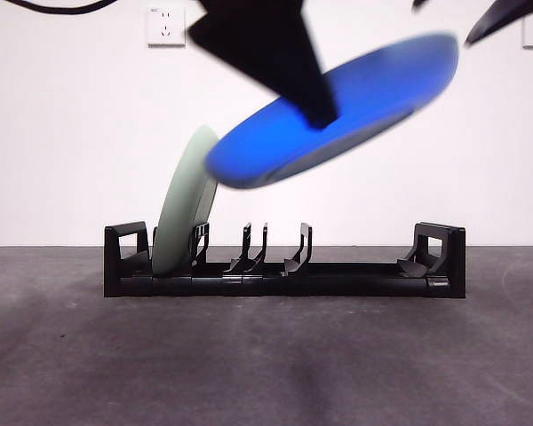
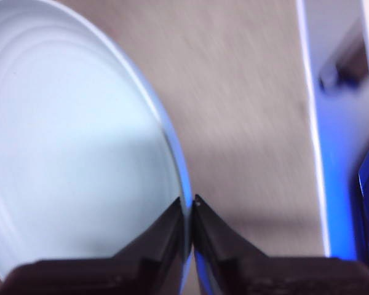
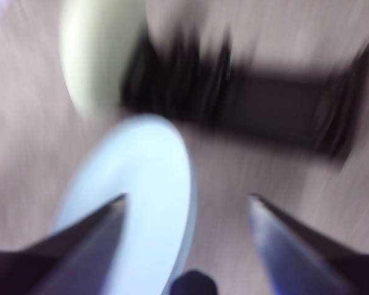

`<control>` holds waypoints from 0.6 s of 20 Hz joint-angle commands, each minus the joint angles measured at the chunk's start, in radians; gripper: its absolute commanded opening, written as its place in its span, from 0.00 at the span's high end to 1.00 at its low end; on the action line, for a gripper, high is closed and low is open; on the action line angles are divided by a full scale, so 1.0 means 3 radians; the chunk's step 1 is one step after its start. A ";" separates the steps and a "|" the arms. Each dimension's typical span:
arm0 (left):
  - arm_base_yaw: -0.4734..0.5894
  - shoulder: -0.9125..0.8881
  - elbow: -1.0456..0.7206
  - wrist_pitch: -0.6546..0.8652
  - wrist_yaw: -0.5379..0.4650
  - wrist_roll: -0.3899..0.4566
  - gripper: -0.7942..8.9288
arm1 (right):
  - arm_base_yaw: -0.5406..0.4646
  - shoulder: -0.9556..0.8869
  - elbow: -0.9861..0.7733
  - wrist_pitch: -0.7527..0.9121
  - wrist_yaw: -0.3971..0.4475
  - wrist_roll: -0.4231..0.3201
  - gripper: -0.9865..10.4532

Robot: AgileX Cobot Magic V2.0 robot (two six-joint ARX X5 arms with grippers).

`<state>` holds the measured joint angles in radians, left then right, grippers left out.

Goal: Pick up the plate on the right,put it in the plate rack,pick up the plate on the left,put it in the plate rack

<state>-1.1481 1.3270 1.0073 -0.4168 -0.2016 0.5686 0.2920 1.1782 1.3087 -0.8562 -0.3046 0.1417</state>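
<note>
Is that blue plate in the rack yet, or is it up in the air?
In the air. The blue plate hangs tilted above the plate rack, its rim pinched by the left gripper. Only the pale green plate stands in a slot.

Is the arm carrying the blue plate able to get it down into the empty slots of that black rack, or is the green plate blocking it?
Probably yes. The left gripper is shut on the blue plate, held tilted above the plate rack. The green plate leans only in one end slot; the slots beside it stand open.
</note>
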 commanded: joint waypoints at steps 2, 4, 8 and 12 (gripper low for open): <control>0.0200 0.0008 -0.0014 0.0722 0.0113 -0.0548 0.93 | -0.0161 -0.0458 0.0020 0.0341 0.0118 -0.0028 0.40; 0.0492 0.0008 -0.0014 0.1256 0.0635 -0.1085 0.93 | -0.0186 -0.0741 0.0020 0.0462 0.0425 -0.0032 0.40; 0.1169 0.0043 -0.0014 0.2178 0.1418 -0.1985 0.93 | -0.0184 -0.1100 0.0020 0.0440 0.0790 -0.0067 0.40; 0.1551 0.0123 -0.0013 0.2663 0.1737 -0.2524 0.93 | -0.0184 -0.1184 0.0020 0.0392 0.0788 -0.0066 0.40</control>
<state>-0.7063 1.3491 1.0073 0.3447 0.2901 -0.0574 0.2359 0.8215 1.3148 -0.7387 -0.0734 0.1303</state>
